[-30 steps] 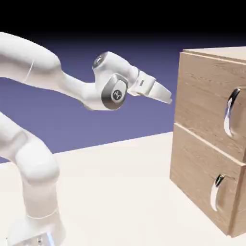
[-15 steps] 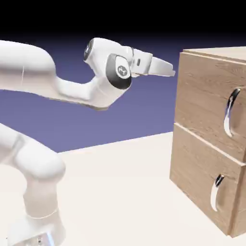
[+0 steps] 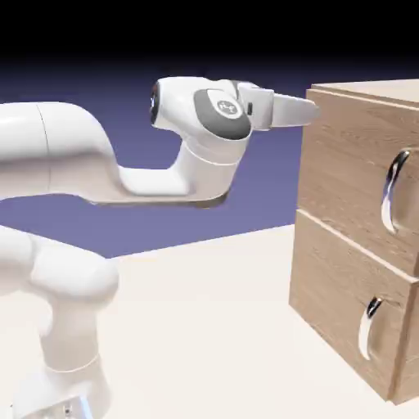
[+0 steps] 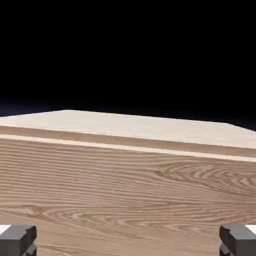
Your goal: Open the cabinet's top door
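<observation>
Grey fingertips of the gripper [image 4: 128, 240] sit at the two bottom corners of the hand view, spread as wide as they go, with nothing between them but the wood grain ahead. In the exterior view the gripper [image 3: 304, 110] points level toward the cabinet [image 3: 344, 245], its tip near the cabinet's upper edge on the side facing the arm. It touches nothing that can be seen. The hand view shows the cabinet's pale top surface and a band of wood grain below it, so the hand sits high, about level with the cabinet's top.

Further out, the top door [image 3: 360, 176] is the upper front panel. Its long curved silver handle [image 3: 394, 192] stands upright toward the exterior view's right, lower than the gripper and apart from it. The lower panel, with a shorter handle [image 3: 370, 327], sits beneath.

The step in hand looks like the approach. To do it well, the hand should probably drop and move sideways along the front, line the open fingers either side of the long handle, and close only once the bar lies between them.
</observation>
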